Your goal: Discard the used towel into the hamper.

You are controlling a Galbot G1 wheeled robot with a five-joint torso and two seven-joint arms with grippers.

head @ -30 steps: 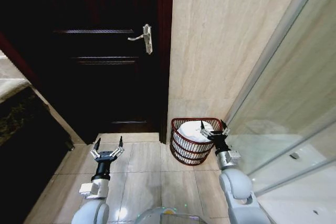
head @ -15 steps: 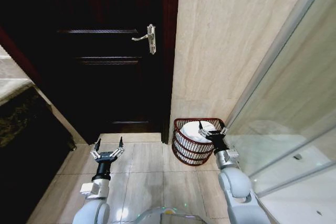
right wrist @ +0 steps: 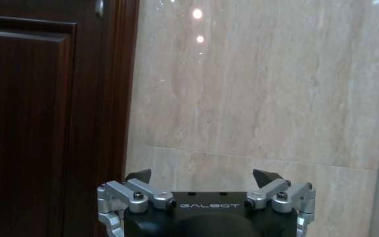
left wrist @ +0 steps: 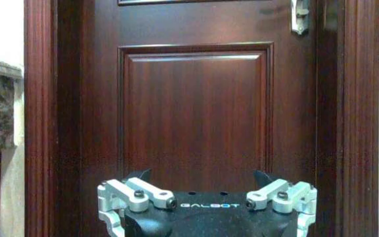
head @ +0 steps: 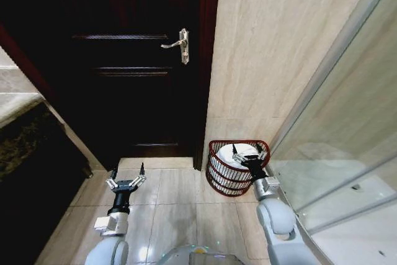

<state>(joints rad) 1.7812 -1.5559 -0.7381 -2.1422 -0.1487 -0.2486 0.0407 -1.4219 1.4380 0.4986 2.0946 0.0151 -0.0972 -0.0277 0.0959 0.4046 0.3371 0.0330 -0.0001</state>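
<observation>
Towel (head: pixel 240 154) lies inside the hamper (head: pixel 217 167); right gripper (head: pixel 247 152) above it, spread wide and empty, should lift straight up.

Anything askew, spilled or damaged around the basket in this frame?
Nothing stands out. The hamper stands upright by the wall with the white towel inside; the right gripper is open over it, the left gripper open and apart.

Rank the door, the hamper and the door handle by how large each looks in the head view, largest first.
1. Door, by far the largest.
2. Hamper, the wicker basket by the wall.
3. Door handle, the smallest.
The door stands farther from the camera, yet looks biggest.
</observation>
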